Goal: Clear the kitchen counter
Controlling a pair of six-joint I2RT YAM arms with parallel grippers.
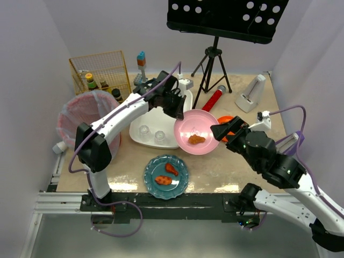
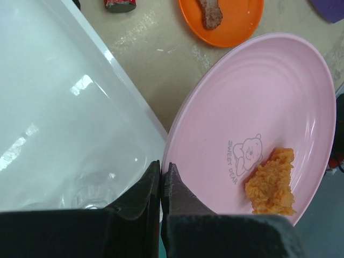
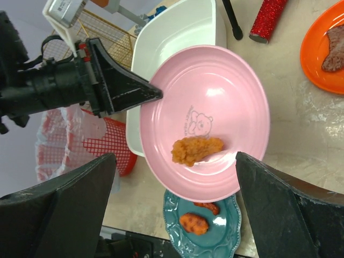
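Note:
My left gripper (image 1: 174, 110) is shut on the rim of a pink plate (image 1: 200, 124) and holds it tilted above the beige kitchen counter (image 1: 226, 166). A fried orange piece (image 1: 196, 139) lies on the plate. In the left wrist view the jaws (image 2: 161, 167) pinch the plate (image 2: 258, 102) at its edge, with the fried piece (image 2: 271, 183) lower down. My right gripper (image 1: 223, 130) is open and empty at the plate's right rim. In the right wrist view its wide-open gripper (image 3: 174, 157) frames the plate (image 3: 220, 86) and fried piece (image 3: 196, 150).
A white tub (image 1: 156, 126) with clear glasses stands left of the plate. A teal plate (image 1: 165, 176) with two food pieces is in front. An orange plate (image 2: 226, 24) with meat, a red cylinder (image 1: 213, 98), a tripod, a wire basket (image 1: 102, 70) and a lined red bin (image 1: 88, 118) surround them.

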